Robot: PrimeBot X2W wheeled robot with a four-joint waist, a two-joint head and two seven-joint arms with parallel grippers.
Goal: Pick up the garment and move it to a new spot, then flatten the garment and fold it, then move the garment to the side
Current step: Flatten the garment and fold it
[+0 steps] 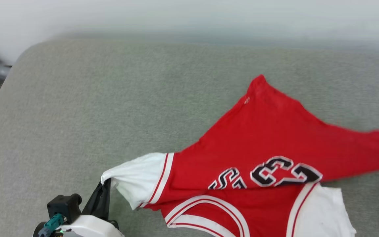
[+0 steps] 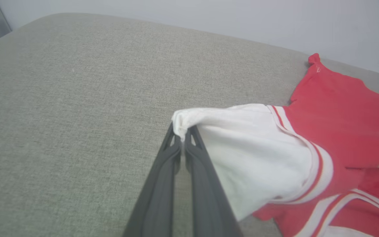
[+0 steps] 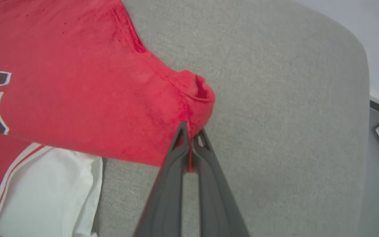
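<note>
Head view, finding one: the garment point(image 1: 268, 131) lies on the grey upholstered pad point(image 1: 110, 98), toward its near right part, printed side up. One red corner points at the far edge and another is drawn out toward the right edge.

Left wrist view: the left gripper point(image 2: 183, 133) is clamped on the tip of a white sleeve point(image 2: 242, 148), its fingers together on a pinch of cloth, close to the pad's near edge.

Right wrist view: the right gripper point(image 3: 192, 138) is closed on a bunched red hem corner point(image 3: 197, 93), close to the pad's right edge.

The cloth between the two holds is partly taut, but rumpled and doubled over near the collar point(image 1: 209, 210).

Assessment: the flattening step appears to be in hand. The next move calls for both arms to draw apart evenly, low over the pad, without letting either pinch slip. The cloth should then be laid down smooth before any fold.
</note>
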